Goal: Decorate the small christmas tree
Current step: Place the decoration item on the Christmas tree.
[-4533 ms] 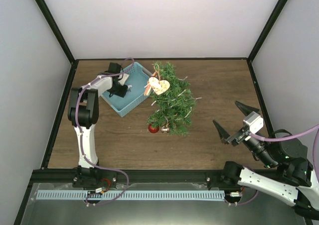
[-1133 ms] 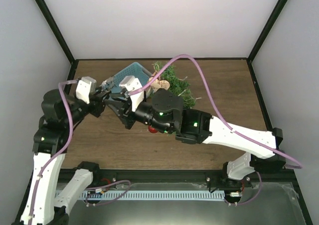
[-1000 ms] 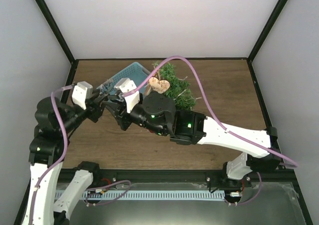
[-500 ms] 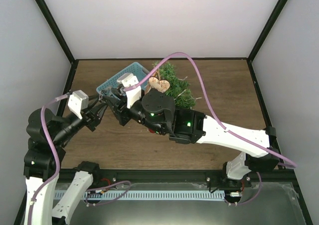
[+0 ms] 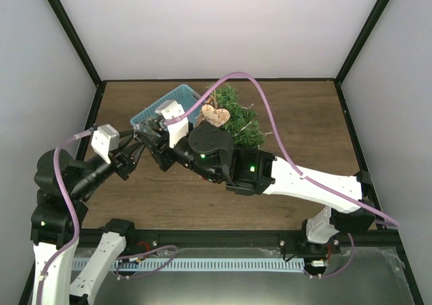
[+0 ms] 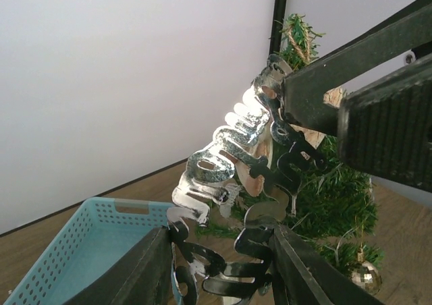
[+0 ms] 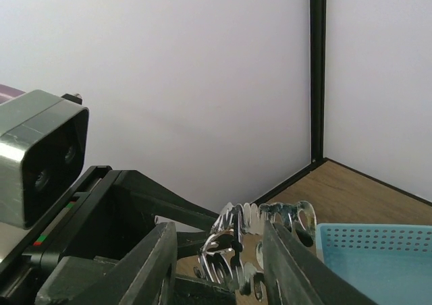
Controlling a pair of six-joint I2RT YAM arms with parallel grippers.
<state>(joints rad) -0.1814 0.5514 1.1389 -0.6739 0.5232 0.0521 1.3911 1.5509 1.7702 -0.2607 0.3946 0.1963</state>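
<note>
Drifting near-left together, the left tool pinches the silver ornament and the right tool is about to close on it, suggesting a handover toward the small christmas tree.

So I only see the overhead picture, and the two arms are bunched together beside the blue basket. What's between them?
Observer: A shiny silver ornament cut like curly lettering, up in the air. The left wrist view shows it plainly.
Operator: Which arm has it?
Observer: The left fingers grip its lower end. The right fingers are at its upper end; I can't tell whether they've closed.
Operator: Anything on the tree I'm missing?
Observer: A gold bauble hangs low on the tree, which your view doesn't show.
</note>
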